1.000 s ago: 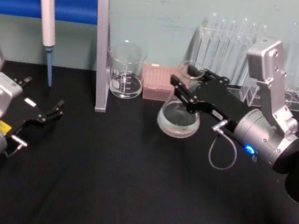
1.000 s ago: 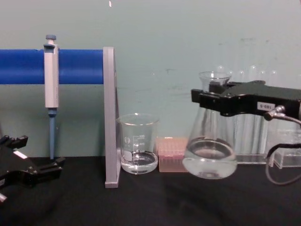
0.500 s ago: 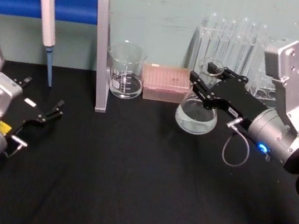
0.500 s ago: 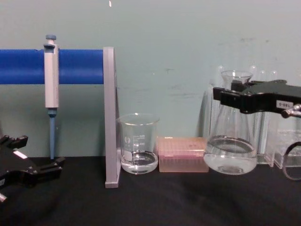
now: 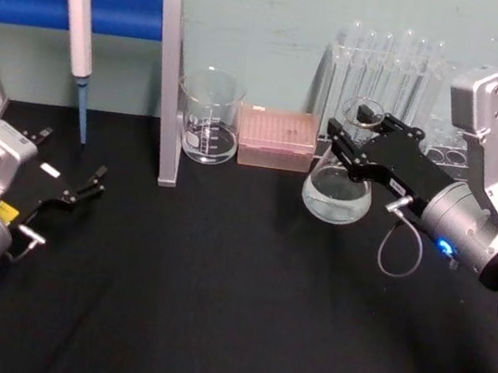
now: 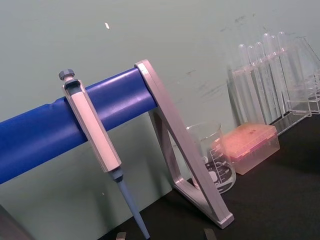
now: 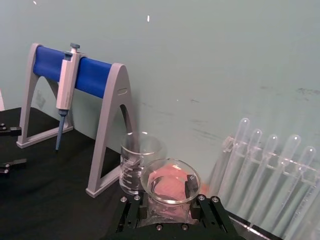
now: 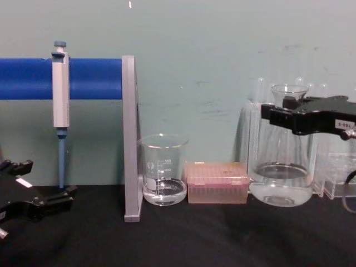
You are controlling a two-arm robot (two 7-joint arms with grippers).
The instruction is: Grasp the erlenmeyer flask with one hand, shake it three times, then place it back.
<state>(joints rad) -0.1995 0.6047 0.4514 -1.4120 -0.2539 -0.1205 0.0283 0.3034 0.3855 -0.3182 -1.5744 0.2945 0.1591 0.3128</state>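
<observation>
Two grippers: one was seen at each side of the black table (image 5: 211, 312), the left one idle and the right one at work.
Left gripper (image 5: 70, 157): it was parked near the table's left edge, low over the cloth. Its fingers were spread wide, with nothing held between them.
Pipette stand (image 5: 166, 80): a blue bar on a grey frame was set at the back left. A pipette (image 5: 80, 30) was hung from the bar with its tip pointed down.
Beaker (image 5: 209, 120): it was placed just right of the stand's grey leg, and a little clear liquid was seen in it.
Pink tip box (image 5: 277, 139): it was set just right of the beaker, back by the wall.
Erlenmeyer flask (image 5: 334, 192): it was held upright to the right of the pink box, and in the chest view a narrow gap was left between the two. Clear liquid lay in its wide base. Whether the base was touched to the table could not be told.
Right gripper (image 5: 366, 127): it was clamped on the flask's neck just under the flared lip, and its arm was reached in from the right edge.
Test tube rack (image 5: 389, 67): it was stood close behind the flask and the gripper, so little room was left on that side.
Open room: a broad stretch of bare table was left in front of the row, between the two grippers.
</observation>
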